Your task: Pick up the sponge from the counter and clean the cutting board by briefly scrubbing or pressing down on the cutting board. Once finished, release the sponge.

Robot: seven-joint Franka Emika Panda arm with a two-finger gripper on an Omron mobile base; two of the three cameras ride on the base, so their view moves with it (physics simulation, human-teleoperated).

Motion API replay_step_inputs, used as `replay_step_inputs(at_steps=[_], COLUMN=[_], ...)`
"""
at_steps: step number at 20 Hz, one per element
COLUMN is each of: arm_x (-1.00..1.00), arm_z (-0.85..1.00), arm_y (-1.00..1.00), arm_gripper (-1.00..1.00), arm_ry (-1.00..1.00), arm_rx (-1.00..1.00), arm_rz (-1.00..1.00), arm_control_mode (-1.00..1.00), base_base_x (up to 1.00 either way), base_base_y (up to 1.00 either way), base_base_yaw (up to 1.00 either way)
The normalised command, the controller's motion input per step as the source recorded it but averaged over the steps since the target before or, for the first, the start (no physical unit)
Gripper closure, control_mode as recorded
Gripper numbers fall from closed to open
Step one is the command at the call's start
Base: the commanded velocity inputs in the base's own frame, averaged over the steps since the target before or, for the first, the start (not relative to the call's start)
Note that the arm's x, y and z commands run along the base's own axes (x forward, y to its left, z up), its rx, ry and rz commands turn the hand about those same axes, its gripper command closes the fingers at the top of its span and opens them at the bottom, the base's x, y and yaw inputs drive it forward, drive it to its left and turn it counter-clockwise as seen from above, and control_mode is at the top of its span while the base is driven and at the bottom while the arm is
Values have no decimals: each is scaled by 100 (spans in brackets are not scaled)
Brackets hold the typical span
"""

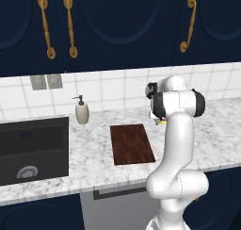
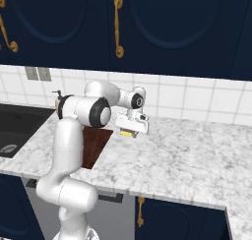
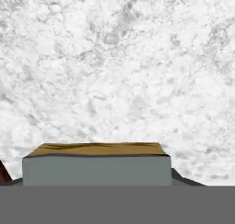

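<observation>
The desk (image 1: 94,168) is a white-and-grey marbled stone top that runs under a white tiled wall and dark blue upper cupboards (image 1: 117,21) with gold handles. A black sink basin (image 1: 33,151) is sunk into the desk toward its left end. The white arm (image 1: 176,144) rises from in front of the desk's front edge and bends forward over the stone.

The cutting board (image 1: 132,143), a dark reddish-brown wood-grain rectangle, lies flat on the desk between the sink basin and the arm, nearer the front edge than the wall. Its top is bare. In the right base view the arm covers part of it.

A small beige soap dispenser (image 1: 82,112) stands upright near the desk's back edge, behind the gap between the basin and the board.

The claw (image 2: 129,131) points down just to the right of the board, over bare stone. The sponge (image 2: 128,133) sits between its fingers, its yellow layer showing under the hand in both base views. In the hand view the sponge's grey-green face and yellow-brown layer lie close to the camera with marbled stone beyond. The claw appears closed on the sponge, though the fingertips themselves are hidden. Whether the sponge rests on the stone or hangs just above it cannot be told.
</observation>
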Motion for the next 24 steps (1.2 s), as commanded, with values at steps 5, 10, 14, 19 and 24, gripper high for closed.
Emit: replay_step_inputs(at_steps=[5,10,14,19,24], arm_x=[-35,-33,-16,-24,-29], arm_z=[0,-2,-7,-7,0], arm_y=[-98,-86,-19,5,0], arm_gripper=[100,100,100,-100,-100], arm_ry=[-22,-17,-4,-1,-5], arm_rx=[0,3,1,0,0], arm_rz=[0,0,1,1,0], arm_control_mode=[-100,-100,-100,-100,-100], base_base_x=[0,0,0,0,0], base_base_y=[0,0,0,0,0], base_base_yaw=[0,0,0,0,0])
